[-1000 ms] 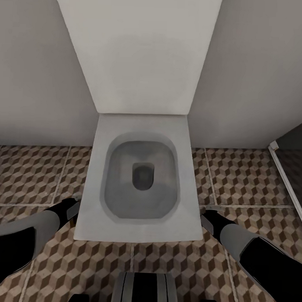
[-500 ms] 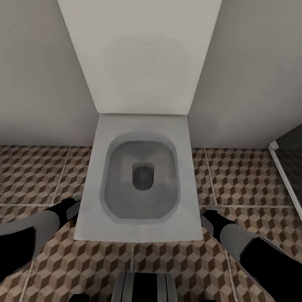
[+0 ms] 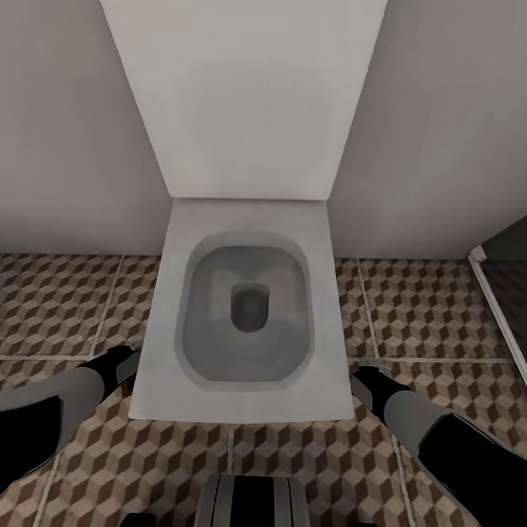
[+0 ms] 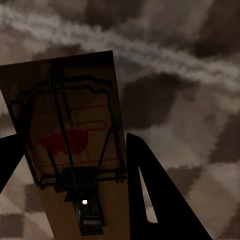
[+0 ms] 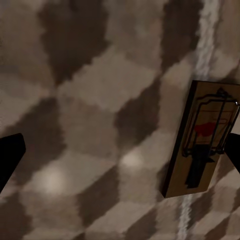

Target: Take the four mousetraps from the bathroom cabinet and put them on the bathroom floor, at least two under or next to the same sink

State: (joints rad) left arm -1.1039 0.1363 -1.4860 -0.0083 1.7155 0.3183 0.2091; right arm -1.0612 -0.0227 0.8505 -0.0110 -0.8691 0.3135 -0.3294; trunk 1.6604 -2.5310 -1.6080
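Observation:
In the left wrist view my left gripper (image 4: pixel 73 142) is shut on a mousetrap (image 4: pixel 75 100), a tan plate with a wire frame and a red mark, held just above the bathroom floor (image 4: pixel 180 110). My right gripper (image 5: pixel 124 146) stands open over the cube-pattern tiles. A second mousetrap (image 5: pixel 200 140) sits close by one dark finger (image 5: pixel 234 149); I cannot tell whether they touch. In the head view both grippers hang low, the left gripper (image 3: pixel 126 362) and the right gripper (image 3: pixel 366 375) on either side of a toilet. The cabinet is out of view.
A white square toilet (image 3: pixel 243 385) with its lid up against the grey wall (image 3: pixel 62 132) stands right in front of me. A white-framed shower edge (image 3: pixel 495 304) runs along the right. Patterned floor tiles (image 3: pixel 55 300) spread to both sides.

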